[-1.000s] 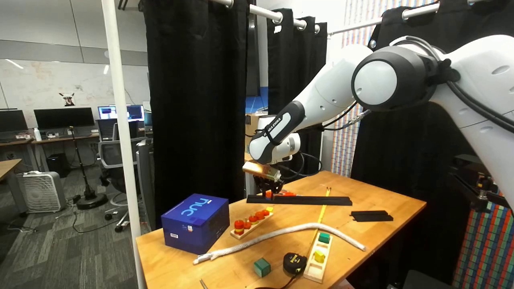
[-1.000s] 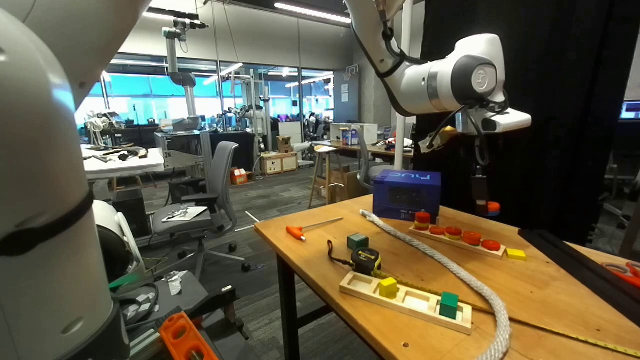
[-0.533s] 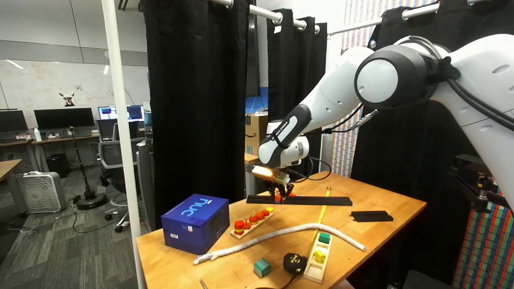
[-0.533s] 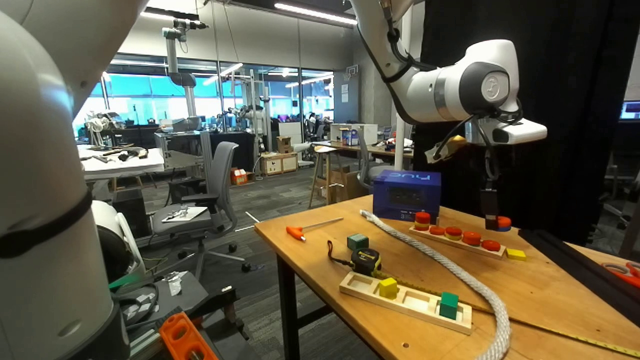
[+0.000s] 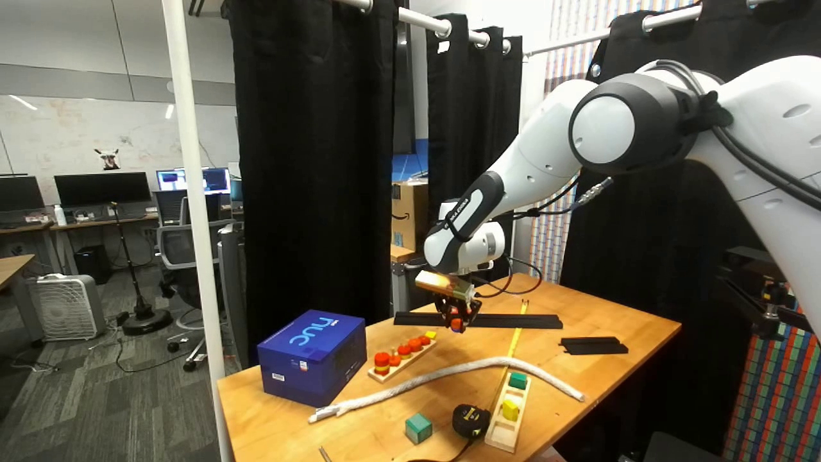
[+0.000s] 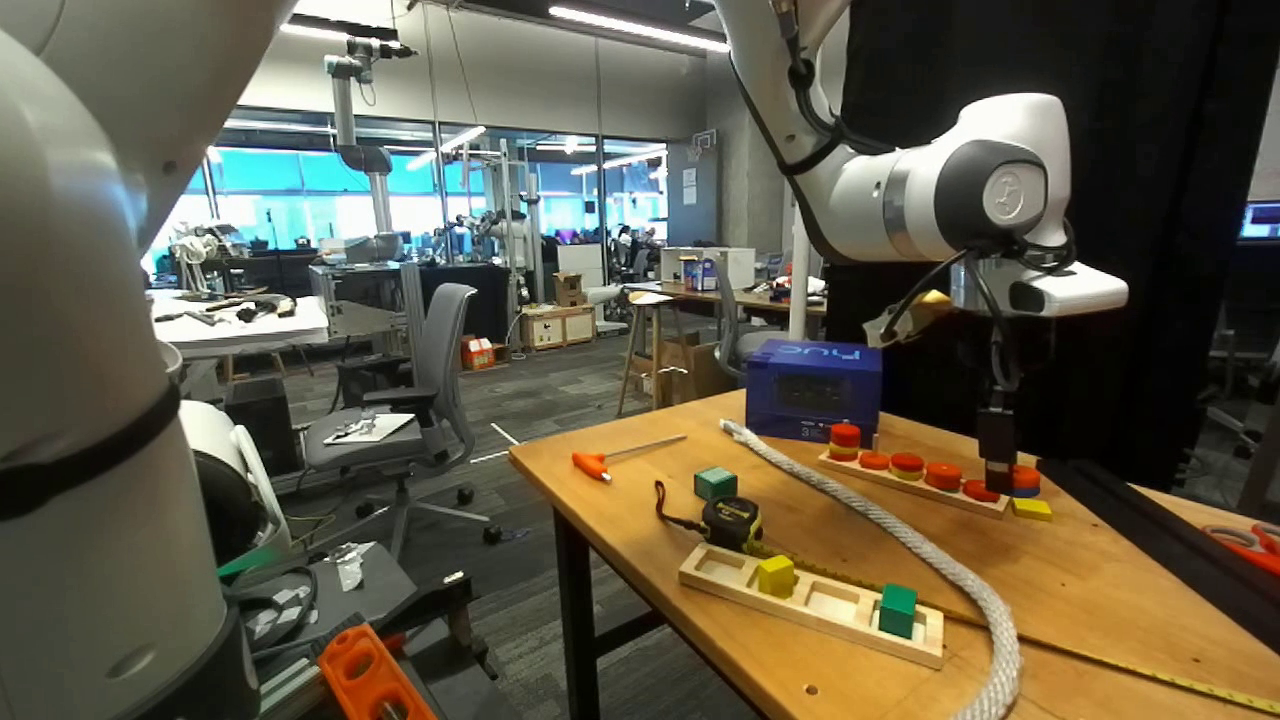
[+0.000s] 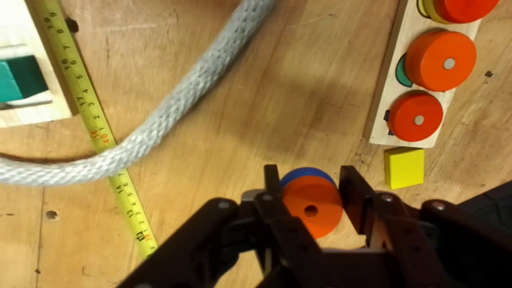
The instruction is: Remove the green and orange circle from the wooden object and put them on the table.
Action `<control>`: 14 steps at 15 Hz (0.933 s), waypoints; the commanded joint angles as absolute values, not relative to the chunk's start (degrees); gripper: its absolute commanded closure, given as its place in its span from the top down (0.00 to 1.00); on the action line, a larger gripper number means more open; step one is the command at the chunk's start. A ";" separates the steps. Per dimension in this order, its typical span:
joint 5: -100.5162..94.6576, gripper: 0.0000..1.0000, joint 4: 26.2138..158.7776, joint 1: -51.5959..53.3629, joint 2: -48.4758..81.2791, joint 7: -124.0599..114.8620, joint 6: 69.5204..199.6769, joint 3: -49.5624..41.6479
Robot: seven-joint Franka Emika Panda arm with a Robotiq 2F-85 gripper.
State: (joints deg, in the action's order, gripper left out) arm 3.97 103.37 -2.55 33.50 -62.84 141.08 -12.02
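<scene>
The wooden base (image 7: 380,134) carries several orange-red discs and also shows in both exterior views (image 5: 385,376) (image 6: 920,486). In the wrist view an orange disc (image 7: 436,64) sits on its peg over a green disc (image 7: 403,72), of which only a sliver shows. My gripper (image 7: 310,176) is shut on an orange disc (image 7: 312,212) with a blue disc (image 7: 306,173) under it. It holds them off the base, beyond its end and low over the table (image 7: 240,156); I cannot tell if they touch it. The gripper also shows in both exterior views (image 5: 457,326) (image 6: 1005,485).
A yellow block (image 7: 405,168) lies at the base's end. A black strip (image 5: 507,321) lies beside the gripper. A white rope (image 5: 449,372), blue box (image 5: 314,356), tape measure (image 5: 470,420), green block (image 5: 419,428) and another wooden tray (image 5: 503,436) are also on the table.
My gripper has moved down toward the table, carrying the orange and blue discs, and to the right in both exterior views. The base and its discs have not moved.
</scene>
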 commanded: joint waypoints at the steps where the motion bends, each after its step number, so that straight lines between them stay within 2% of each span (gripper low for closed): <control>1: 6.37 0.20 104.56 -4.24 33.00 -59.87 142.44 -10.80; 14: 13.23 0.20 103.70 -7.52 36.38 -51.63 142.19 -8.77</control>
